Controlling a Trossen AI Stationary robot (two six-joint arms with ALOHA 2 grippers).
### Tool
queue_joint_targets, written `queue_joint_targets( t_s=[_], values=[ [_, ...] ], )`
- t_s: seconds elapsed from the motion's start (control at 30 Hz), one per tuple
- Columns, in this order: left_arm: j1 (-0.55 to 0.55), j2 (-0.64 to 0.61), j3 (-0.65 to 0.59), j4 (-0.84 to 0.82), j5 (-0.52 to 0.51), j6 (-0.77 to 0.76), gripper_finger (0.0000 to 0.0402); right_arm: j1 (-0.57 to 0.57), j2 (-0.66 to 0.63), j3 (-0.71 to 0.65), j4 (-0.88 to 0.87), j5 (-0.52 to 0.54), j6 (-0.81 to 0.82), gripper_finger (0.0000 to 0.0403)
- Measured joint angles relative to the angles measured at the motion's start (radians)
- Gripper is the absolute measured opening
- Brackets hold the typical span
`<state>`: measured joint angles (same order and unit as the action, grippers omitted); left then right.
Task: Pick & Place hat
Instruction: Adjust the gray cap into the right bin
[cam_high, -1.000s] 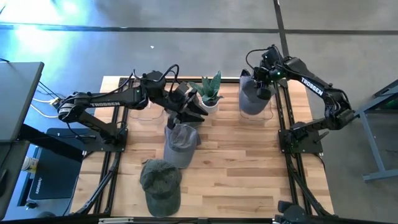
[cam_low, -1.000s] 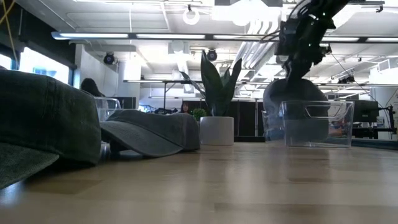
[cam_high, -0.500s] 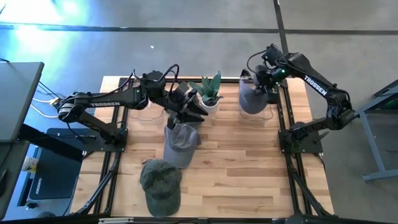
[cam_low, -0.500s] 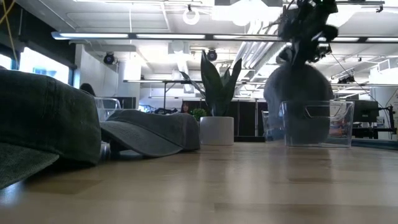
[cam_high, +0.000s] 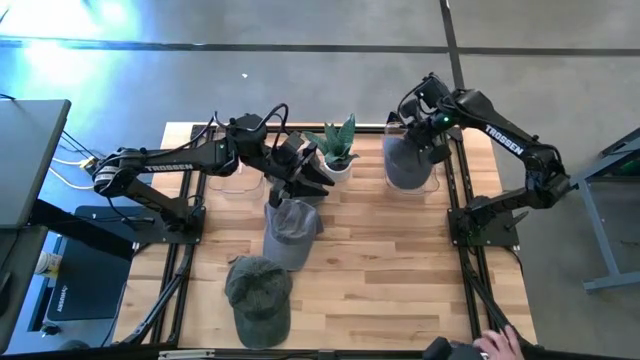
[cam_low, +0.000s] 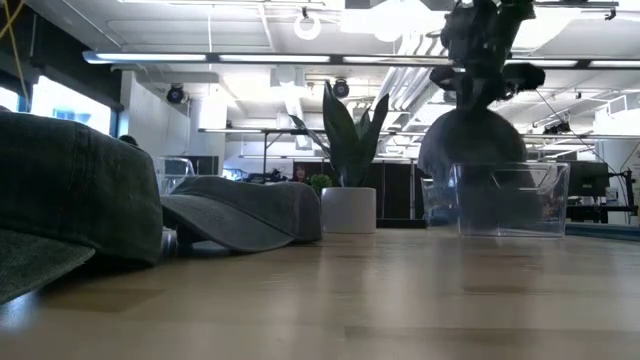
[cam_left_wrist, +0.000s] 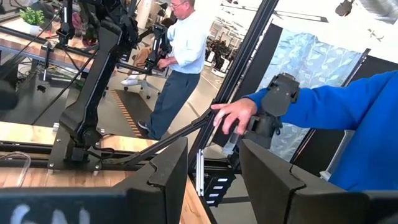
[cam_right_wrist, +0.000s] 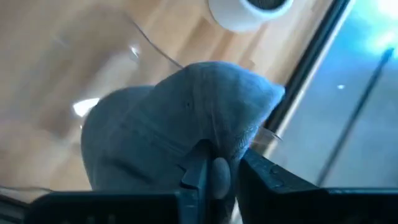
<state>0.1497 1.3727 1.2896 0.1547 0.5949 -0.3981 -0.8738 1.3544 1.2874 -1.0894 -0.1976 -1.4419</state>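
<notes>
A grey hat hangs from my right gripper over a clear plastic bin at the table's far right. In the low view the grey hat reaches down inside the bin. A second grey cap lies flat at mid-table. A dark green cap lies nearer the front edge. My left gripper stands open just past the grey cap's far end. In its wrist view the left gripper looks out into the room and the cap is hidden. My right gripper pinches a bunched fold of the grey hat's cloth at its top, between the two fingers, coming from above. The hat hangs below the fingers with its lower part inside the bin. I cannot tell whether it touches the bin's floor.
A potted plant in a white pot stands between the two arms at the far edge. Another clear bin sits far left under the left arm. A person's hand shows at the near right corner. Bare wood lies right of the caps.
My right gripper, still shut on the grey hat, has risen slightly and shifted a little over the bin. The hat has come up a little with it and swayed. The left arm and both caps have stayed put.
</notes>
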Motion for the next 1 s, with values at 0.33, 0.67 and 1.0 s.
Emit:
queue_joint_targets(
  t_s=[0.33, 0.67, 1.0],
  values=[
    [0.000, 0.000, 0.000, 0.000, 0.000, 0.000, 0.0143, -0.016, 0.000, -0.138, 0.317, 0.140, -0.072, 0.0066],
    [0.000, 0.000, 0.000, 0.000, -0.002, 0.000, 0.0143, -0.021, 0.000, -0.091, 0.242, 0.178, 0.097, 0.0102],
    [0.000, 0.000, 0.000, 0.000, -0.001, 0.000, 0.0143, 0.019, 0.037, 0.054, 0.089, 0.190, 0.590, 0.0136]
  ],
)
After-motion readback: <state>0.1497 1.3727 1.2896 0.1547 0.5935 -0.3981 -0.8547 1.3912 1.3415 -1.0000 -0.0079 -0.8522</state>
